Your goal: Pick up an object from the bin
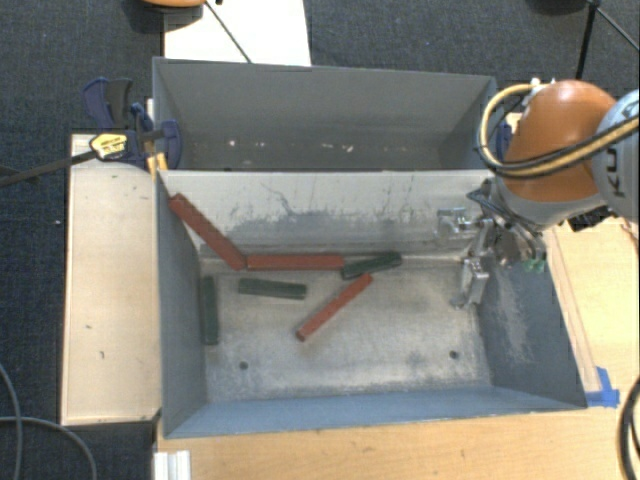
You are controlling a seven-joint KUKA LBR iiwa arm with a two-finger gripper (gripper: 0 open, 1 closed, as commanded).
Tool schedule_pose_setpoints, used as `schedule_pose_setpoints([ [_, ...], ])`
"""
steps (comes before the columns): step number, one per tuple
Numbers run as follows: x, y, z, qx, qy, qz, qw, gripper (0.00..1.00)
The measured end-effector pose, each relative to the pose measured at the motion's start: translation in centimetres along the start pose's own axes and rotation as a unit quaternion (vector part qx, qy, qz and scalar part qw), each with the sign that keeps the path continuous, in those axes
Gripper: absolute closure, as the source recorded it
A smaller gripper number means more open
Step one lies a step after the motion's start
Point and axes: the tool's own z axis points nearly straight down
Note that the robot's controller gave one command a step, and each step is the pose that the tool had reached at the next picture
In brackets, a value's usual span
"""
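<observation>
The arm's orange cover (560,133) hides the back right corner of the bin (320,118). By its back wall, a dark green stick (372,263) meets a red stick (295,262). Which one lies on top is too small to tell.

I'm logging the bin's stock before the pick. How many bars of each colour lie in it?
Red-brown bars: 3
Dark green bars: 3
Total: 6
</observation>
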Motion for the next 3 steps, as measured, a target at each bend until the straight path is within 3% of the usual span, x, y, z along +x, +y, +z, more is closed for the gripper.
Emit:
schedule_pose_setpoints([
  [1,0.8,-2.7,-3.4,0.001,-0.0005,-0.11,0.9939,0.0],
  [2,0.7,-3.6,-4.6,0.002,-0.0026,-0.164,0.9864,0.0],
  [3,5.4,-4.2,-3.4,0.001,-0.0014,-0.12,0.9928,0.0],
])
